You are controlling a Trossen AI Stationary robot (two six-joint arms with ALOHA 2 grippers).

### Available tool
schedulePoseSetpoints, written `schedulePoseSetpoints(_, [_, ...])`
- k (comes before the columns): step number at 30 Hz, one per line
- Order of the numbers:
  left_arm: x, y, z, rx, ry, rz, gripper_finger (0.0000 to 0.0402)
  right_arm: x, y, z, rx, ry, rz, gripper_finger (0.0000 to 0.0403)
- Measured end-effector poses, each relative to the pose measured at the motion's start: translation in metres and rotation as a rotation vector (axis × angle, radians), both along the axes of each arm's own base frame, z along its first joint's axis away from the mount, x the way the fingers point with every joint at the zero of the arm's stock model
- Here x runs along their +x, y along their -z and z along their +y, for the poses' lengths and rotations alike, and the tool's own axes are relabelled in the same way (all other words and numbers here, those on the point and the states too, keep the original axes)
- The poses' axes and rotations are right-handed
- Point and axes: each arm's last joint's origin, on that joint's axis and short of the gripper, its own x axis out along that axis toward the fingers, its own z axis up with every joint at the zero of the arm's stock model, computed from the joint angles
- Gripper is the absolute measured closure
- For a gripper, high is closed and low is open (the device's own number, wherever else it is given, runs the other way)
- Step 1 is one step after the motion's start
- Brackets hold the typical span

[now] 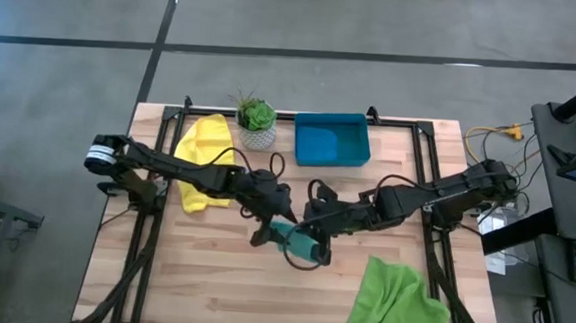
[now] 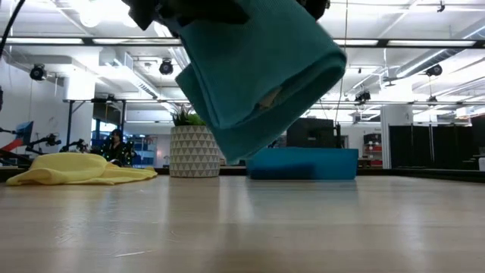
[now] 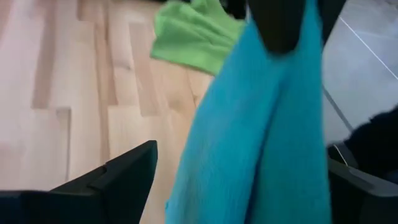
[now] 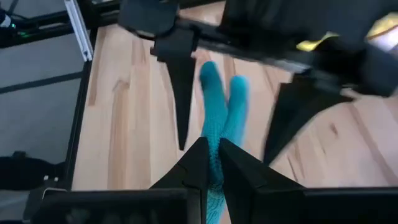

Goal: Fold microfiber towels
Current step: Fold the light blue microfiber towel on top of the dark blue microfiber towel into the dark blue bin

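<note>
A teal towel (image 1: 296, 242) hangs bunched over the middle of the table, held by my right gripper (image 4: 214, 146), which is shut on it. My left gripper (image 3: 242, 158) stands open just left of it. Its two fingers (image 4: 181, 93) are spread on either side of the towel, and I cannot tell whether they touch it. A yellow towel (image 1: 206, 159) lies crumpled at the far left. A light green towel (image 1: 397, 303) lies at the near right and partly overhangs the table's near edge. My right gripper pinches a folded bunch of the teal towel (image 4: 217, 127) between its two fingers, several layers together. The fingers come from the table's right, slanting down. The towel hangs in a thick fold (image 2: 258, 83), its lower end clear of the table.
A potted plant (image 1: 257, 122) and a blue plastic tray (image 1: 331, 140) stand at the far edge. Bare wood lies at the near left and near middle of the table (image 1: 200, 286).
</note>
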Motion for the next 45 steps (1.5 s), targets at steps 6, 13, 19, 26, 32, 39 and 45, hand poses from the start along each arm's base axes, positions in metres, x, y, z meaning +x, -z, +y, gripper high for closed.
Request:
schedulePoseSetpoints(6, [-0.003,0.004,-0.001,0.002,0.046,0.039,0.0153,0.0,0.0,0.001,-0.002,-0.003,0.001,0.0373])
schedulePoseSetpoints(13, [-0.006,0.01,-0.001,0.042,0.073,0.085,0.0326,0.0,0.0,0.0,-0.008,0.002,-0.001,0.0373])
schedulePoseSetpoints(19, [-0.011,0.012,0.002,0.082,0.024,0.139,0.0392,0.0,0.0,0.0,-0.018,0.011,-0.003,0.0372])
schedulePoseSetpoints(26, [-0.024,-0.005,0.006,0.16,-0.042,0.119,0.04,-0.007,-0.015,-0.004,-0.033,0.071,-0.061,0.0346])
schedulePoseSetpoints(32, [-0.028,-0.029,0.009,0.246,-0.086,0.073,0.0401,-0.035,-0.049,-0.014,-0.008,0.12,-0.163,0.0279])
schedulePoseSetpoints(39, [-0.017,-0.07,0.014,0.387,-0.213,-0.031,0.0401,-0.086,-0.083,-0.014,0.088,0.157,-0.25,0.0236])
schedulePoseSetpoints(45, [0.006,-0.094,0.034,0.512,-0.398,-0.062,0.0401,-0.126,-0.1,-0.004,0.036,0.173,-0.328,0.0239])
